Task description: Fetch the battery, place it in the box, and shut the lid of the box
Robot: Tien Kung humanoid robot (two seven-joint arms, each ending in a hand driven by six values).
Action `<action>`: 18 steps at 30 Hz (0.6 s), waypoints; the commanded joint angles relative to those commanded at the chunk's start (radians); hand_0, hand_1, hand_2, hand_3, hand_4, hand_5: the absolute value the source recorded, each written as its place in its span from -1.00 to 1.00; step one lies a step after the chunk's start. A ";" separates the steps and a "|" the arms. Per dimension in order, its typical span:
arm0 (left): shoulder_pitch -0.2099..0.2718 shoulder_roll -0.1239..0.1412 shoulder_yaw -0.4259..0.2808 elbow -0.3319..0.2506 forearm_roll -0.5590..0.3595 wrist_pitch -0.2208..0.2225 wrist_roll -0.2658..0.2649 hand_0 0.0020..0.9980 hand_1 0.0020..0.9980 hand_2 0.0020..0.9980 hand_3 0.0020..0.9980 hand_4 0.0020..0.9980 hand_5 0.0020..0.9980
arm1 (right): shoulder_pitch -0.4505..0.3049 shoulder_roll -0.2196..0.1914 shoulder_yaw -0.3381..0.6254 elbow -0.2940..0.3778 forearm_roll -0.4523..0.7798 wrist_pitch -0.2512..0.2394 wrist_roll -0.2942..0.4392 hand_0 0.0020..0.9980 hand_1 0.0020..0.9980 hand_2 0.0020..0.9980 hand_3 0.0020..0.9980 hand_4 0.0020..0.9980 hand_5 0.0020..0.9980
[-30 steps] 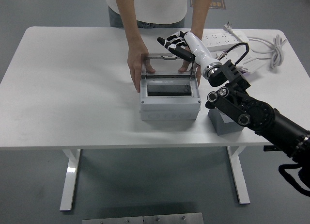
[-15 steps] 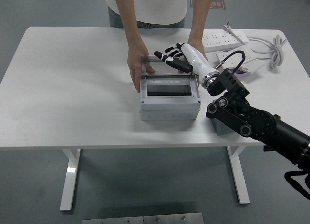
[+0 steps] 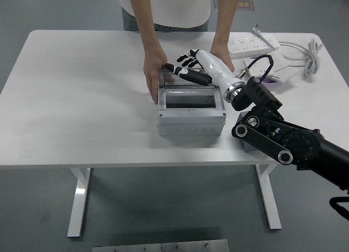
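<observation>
We're looking down on the white worktop (image 3: 82,88), and the grey rectangular plastic box (image 3: 191,121) sits near the middle, its long axis running left to right, parallel to the near edge. Our right hand (image 3: 188,68), white-shelled with black fingers, reaches in from the right over the box's far edge, fingers spread and flat, gripping nothing, palm resting on or just above the transparent hinged lid (image 3: 188,84), which looks only partly tipped toward the box. That's the relation that counts: the lid stands directly under the hand and hinges along the far long edge, so we judge the coming move to be a push downward and toward the near edge to seat it. Through the open top the inside looks dark; we cannot tell whether the battery is in there, and we see no battery loose on the worktop, though a grey block (image 3: 246,145) shows just right of the box, partly hidden behind the black arm. On the far side a person braces the box, one hand (image 3: 154,72) on its far-left corner, the other hand (image 3: 221,51) behind our wrist. Our left arm is out of view. A white power strip (image 3: 248,43) and coiled cable (image 3: 311,53) lie at the far-right corner.
</observation>
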 joint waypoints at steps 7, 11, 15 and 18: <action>0.000 -0.001 0.000 0.000 -0.001 0.001 0.000 0.18 0.36 0.18 0.16 0.09 -1.00 | -0.009 -0.007 -0.009 -0.006 0.007 0.001 0.002 0.45 0.25 0.30 0.40 0.98 1.00; 0.000 -0.001 0.002 0.000 -0.003 0.002 0.000 0.18 0.36 0.18 0.16 0.09 -1.00 | -0.007 -0.009 -0.007 -0.001 0.000 0.001 -0.001 0.43 0.24 0.30 0.40 0.96 0.99; -0.001 -0.001 0.003 0.000 -0.005 0.003 0.000 0.18 0.36 0.18 0.16 0.09 -1.00 | -0.006 -0.012 -0.005 0.017 -0.022 0.010 -0.014 0.43 0.24 0.30 0.40 0.96 0.99; 0.000 -0.002 0.005 0.000 -0.009 0.003 0.000 0.18 0.36 0.19 0.16 0.09 -1.00 | -0.009 -0.017 0.000 0.043 -0.054 0.040 -0.044 0.42 0.23 0.30 0.40 0.95 0.98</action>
